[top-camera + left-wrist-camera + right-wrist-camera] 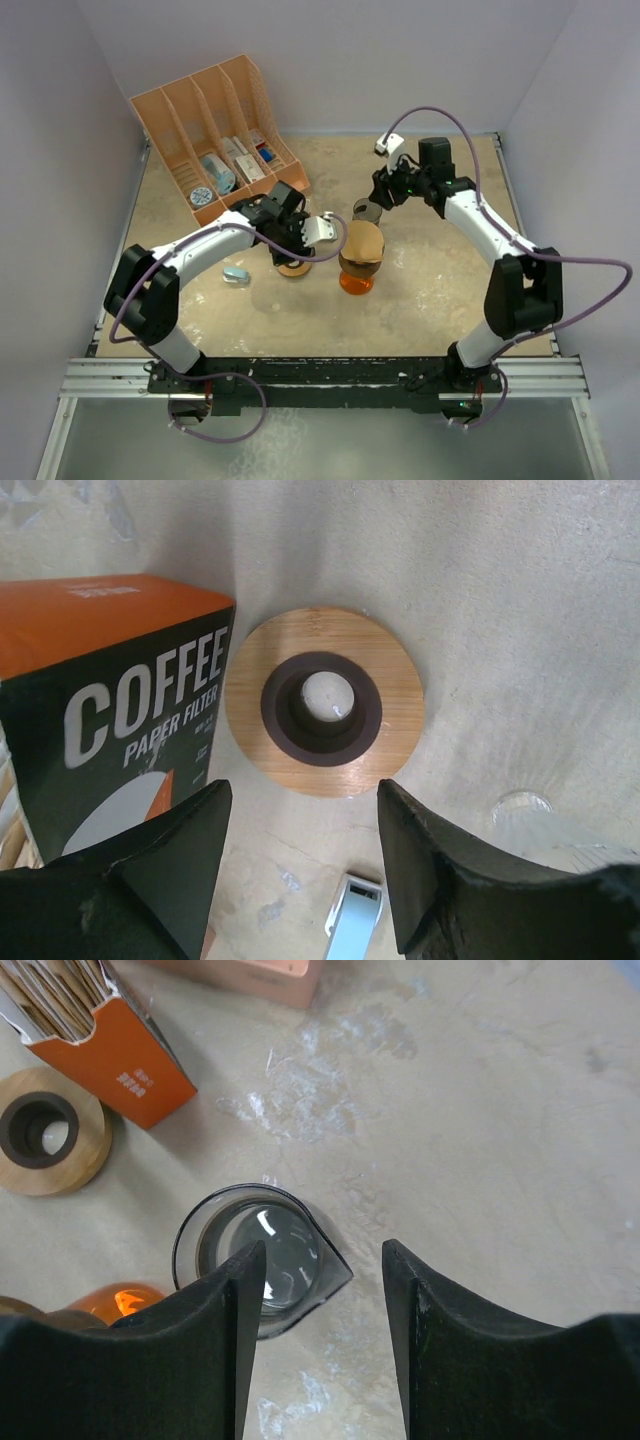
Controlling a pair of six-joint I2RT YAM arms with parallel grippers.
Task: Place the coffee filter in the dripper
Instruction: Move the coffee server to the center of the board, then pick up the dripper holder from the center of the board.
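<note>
Bright, even light, soft shadows, glare on glass cup, sharp focus

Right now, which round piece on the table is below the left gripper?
The wooden ring with the dark collar, beside the coffee filter box; the glass cup sits under the right gripper.

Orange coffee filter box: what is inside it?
The orange box is open at the top, and brownish paper filters are packed inside. Its walls cover their lower parts, so the count cannot be told.
</note>
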